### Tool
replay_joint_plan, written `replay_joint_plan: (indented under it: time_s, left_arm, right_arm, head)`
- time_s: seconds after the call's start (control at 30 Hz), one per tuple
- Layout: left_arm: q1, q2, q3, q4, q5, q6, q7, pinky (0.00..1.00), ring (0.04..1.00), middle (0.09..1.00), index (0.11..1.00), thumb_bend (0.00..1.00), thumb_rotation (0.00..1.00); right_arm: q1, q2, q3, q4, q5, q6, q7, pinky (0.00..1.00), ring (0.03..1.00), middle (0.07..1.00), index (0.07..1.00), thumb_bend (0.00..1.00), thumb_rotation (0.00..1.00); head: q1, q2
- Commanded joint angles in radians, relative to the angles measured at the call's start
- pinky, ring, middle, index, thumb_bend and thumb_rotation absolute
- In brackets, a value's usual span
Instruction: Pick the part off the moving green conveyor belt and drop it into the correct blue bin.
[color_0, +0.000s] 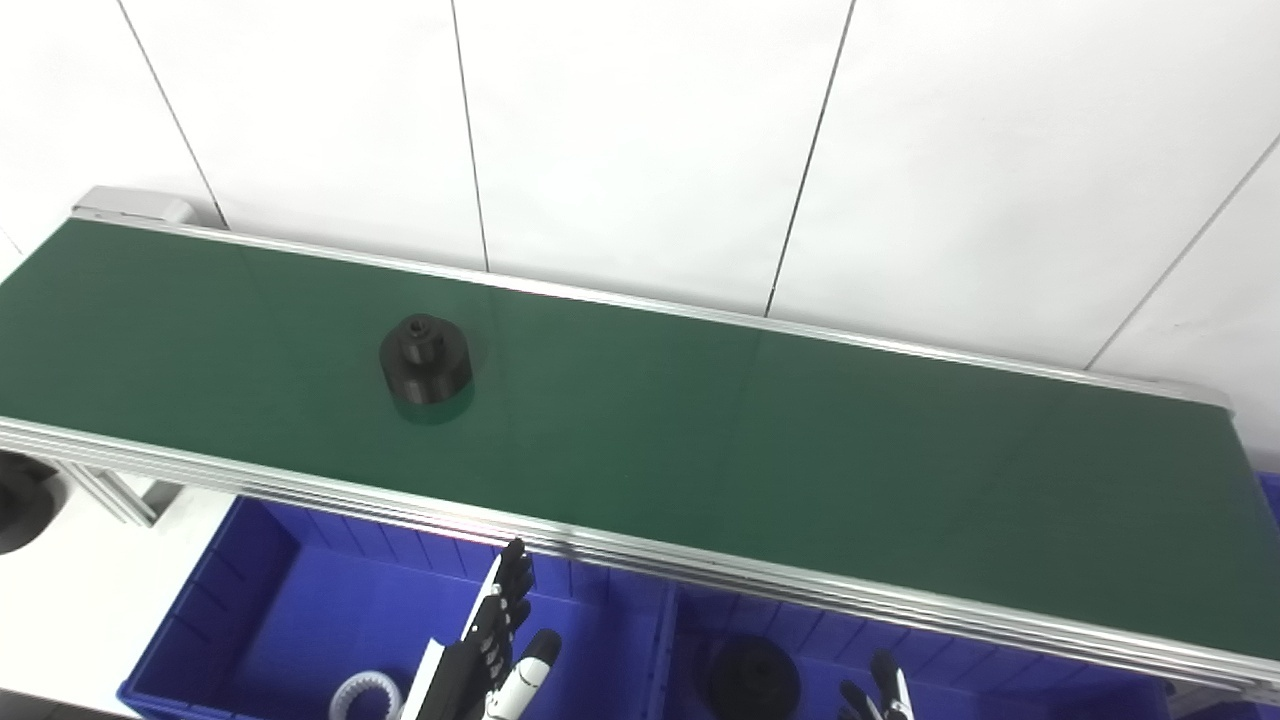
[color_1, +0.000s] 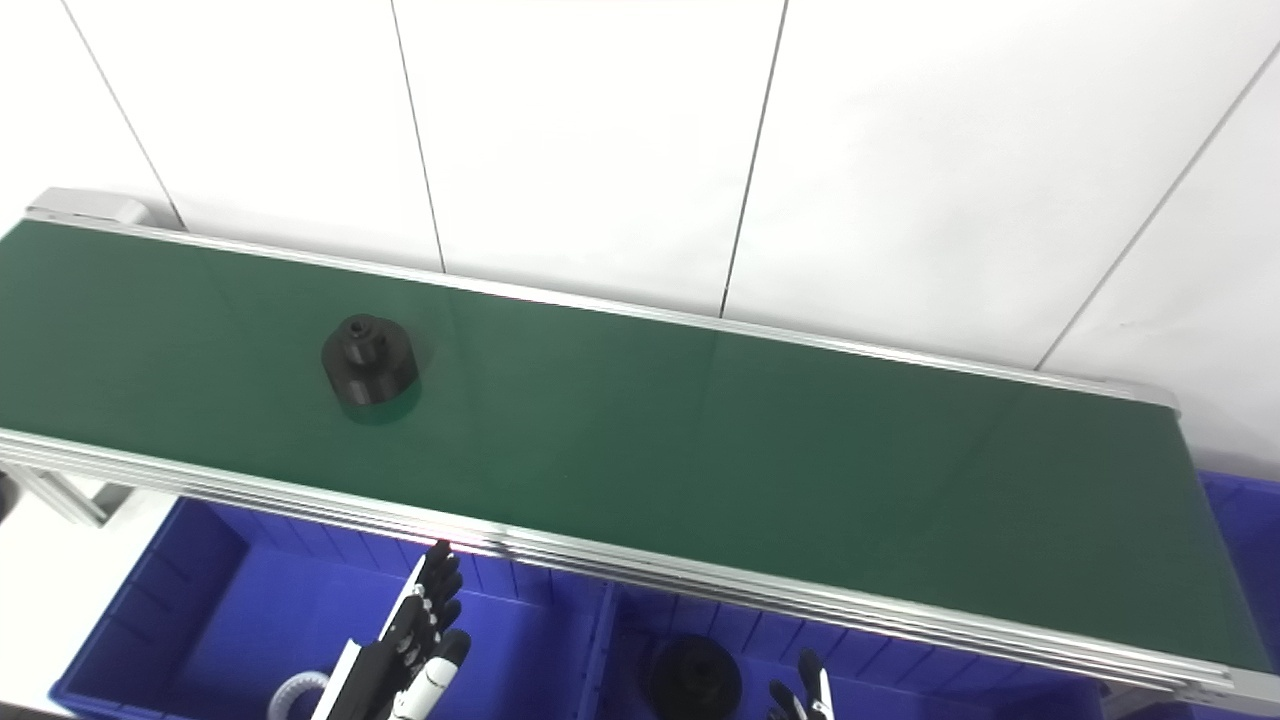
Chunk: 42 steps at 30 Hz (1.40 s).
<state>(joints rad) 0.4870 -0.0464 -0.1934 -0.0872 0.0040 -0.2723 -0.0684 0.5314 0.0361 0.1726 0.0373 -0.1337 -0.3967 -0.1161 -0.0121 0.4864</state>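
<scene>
A black round part (color_0: 425, 358) with a raised hub stands upright on the green conveyor belt (color_0: 700, 430), left of its middle. My left hand (color_0: 495, 640) is below the belt's near rail, over the left blue bin (color_0: 250, 600), fingers straight and apart, holding nothing. Only the fingertips of my right hand (color_0: 878, 692) show at the bottom edge, over the right blue bin (color_0: 1000, 690). Both hands are well clear of the part.
The left bin holds a white toothed ring (color_0: 362, 692). In the right bin lies a black round part (color_0: 755, 678). Another dark object (color_0: 22, 500) sits at the far left edge. White wall panels rise behind the belt.
</scene>
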Motion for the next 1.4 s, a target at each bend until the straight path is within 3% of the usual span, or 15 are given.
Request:
replay_joint_plan:
  time_s: [0.0,0.13,0.23,0.37,0.53,0.73,0.9,1.0,1.13,1.23,1.37]
  left_arm:
    - [-0.006,0.004,0.002,-0.005,0.001,-0.055,-0.002,0.99,1.0,1.0,1.0,0.67,0.67]
    - [-0.018,0.007,0.007,0.022,-0.003,-0.068,-0.004,0.98,1.0,1.0,1.0,0.66,0.68]
    - [-0.025,0.008,0.01,0.047,-0.009,-0.088,-0.007,0.98,1.0,1.0,1.0,0.66,0.69]
    - [-0.037,0.004,0.015,0.083,-0.01,-0.122,-0.004,1.0,1.0,1.0,1.0,0.64,0.69]
    - [-0.051,0.005,0.018,0.091,-0.001,-0.113,-0.004,1.0,1.0,1.0,1.0,0.67,0.73]
    - [-0.054,0.003,0.013,0.065,-0.008,-0.085,-0.008,1.0,1.0,1.0,1.0,0.68,0.7]
    - [-0.05,-0.001,0.014,0.042,-0.007,-0.071,-0.004,1.0,1.0,1.0,1.0,0.67,0.69]
    - [-0.049,-0.002,0.014,0.022,-0.002,-0.053,-0.002,1.0,1.0,1.0,1.0,0.7,0.7]
    - [-0.053,-0.001,0.011,-0.004,-0.005,-0.026,-0.006,1.0,1.0,1.0,1.0,0.67,0.73]
    - [-0.057,-0.004,0.009,-0.009,-0.017,-0.017,-0.009,1.0,1.0,1.0,1.0,0.63,0.75]
    - [-0.069,-0.007,0.006,-0.009,-0.026,0.002,-0.012,1.0,1.0,1.0,1.0,0.64,0.77]
  right_arm:
    - [0.007,0.012,0.002,-0.006,0.003,-0.053,0.003,0.89,0.93,1.0,1.0,0.6,1.0]
    - [-0.01,0.013,0.001,0.022,-0.002,-0.06,0.001,0.88,0.934,1.0,1.0,0.62,1.0]
    - [-0.017,0.012,0.001,0.041,0.001,-0.064,0.003,0.88,0.933,1.0,1.0,0.62,1.0]
    - [-0.033,0.008,0.0,0.071,-0.011,-0.069,-0.007,0.88,0.918,1.0,1.0,0.71,1.0]
    - [-0.052,0.007,0.0,0.083,0.001,-0.072,-0.012,0.9,0.93,1.0,1.0,0.71,0.96]
    - [-0.043,0.007,-0.003,0.032,0.008,-0.063,-0.004,0.92,0.936,1.0,1.0,0.72,0.87]
    - [-0.029,0.008,-0.026,-0.074,-0.085,-0.057,-0.042,0.89,0.921,0.987,1.0,0.73,0.79]
    - [-0.031,-0.001,-0.051,-0.192,-0.195,-0.007,-0.054,0.83,0.913,0.974,1.0,0.76,0.73]
    - [-0.069,-0.015,-0.077,-0.339,-0.287,0.075,-0.026,0.83,0.945,0.996,1.0,0.9,0.62]
    - [-0.138,-0.032,-0.092,-0.411,-0.323,0.144,0.01,0.83,0.936,0.983,1.0,0.98,0.61]
    - [-0.27,-0.071,-0.108,-0.469,-0.363,0.27,0.086,0.89,0.948,0.98,1.0,1.0,0.58]
  head:
    - [-0.001,0.0]
    - [-0.031,-0.019]
    - [-0.035,-0.059]
    - [-0.033,-0.079]
    - [-0.042,-0.063]
    - [-0.055,-0.03]
    - [-0.07,0.006]
    - [-0.083,0.043]
    - [-0.108,0.077]
    - [-0.114,0.084]
    - [-0.126,0.088]
